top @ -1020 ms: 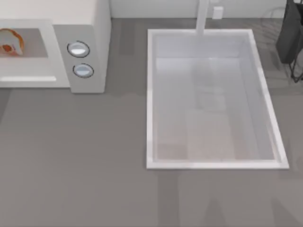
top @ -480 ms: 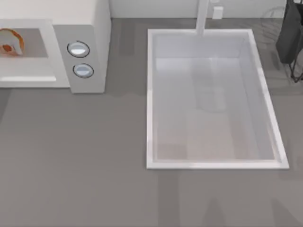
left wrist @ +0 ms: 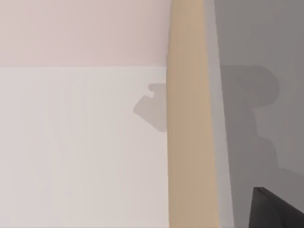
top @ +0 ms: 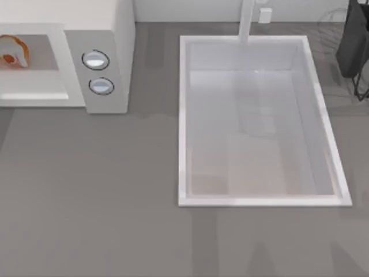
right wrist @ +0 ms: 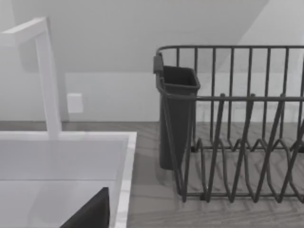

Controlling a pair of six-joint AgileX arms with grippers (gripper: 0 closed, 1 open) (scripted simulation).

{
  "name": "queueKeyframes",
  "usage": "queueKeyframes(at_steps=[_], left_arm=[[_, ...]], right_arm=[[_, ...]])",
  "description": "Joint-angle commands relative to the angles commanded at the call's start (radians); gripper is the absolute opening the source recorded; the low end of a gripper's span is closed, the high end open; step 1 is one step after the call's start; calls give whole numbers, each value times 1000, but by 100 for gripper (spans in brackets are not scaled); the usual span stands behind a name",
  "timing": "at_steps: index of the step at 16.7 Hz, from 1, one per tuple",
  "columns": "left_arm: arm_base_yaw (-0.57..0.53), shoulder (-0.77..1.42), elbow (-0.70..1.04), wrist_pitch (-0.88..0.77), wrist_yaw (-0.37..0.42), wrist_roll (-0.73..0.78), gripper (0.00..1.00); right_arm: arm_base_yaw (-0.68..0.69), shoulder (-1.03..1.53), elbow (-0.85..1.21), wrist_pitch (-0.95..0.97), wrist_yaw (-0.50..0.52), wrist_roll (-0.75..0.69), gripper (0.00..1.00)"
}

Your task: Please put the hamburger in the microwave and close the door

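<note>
Fingers' state: cannot tell; hamburger (top: 12, 51) sits inside the open microwave (top: 104, 34).

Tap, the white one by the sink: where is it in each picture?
Top view: the tap stands at the far edge of the sink, near the middle of that edge.
Right wrist view: the tap rises behind the sink's white rim.
Left wrist view: a tan strip beside pale and grey surfaces.
Shared landmark: the sink's white rim, in the top and right wrist views.
</note>
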Motion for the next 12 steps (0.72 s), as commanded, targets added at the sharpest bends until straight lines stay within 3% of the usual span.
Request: queueKeyframes(at_steps=[12], left_arm=[[-107, -191, -230, 106, -51, -117, 0]], right_arm=[[0, 0, 0, 0, 0, 0, 100]])
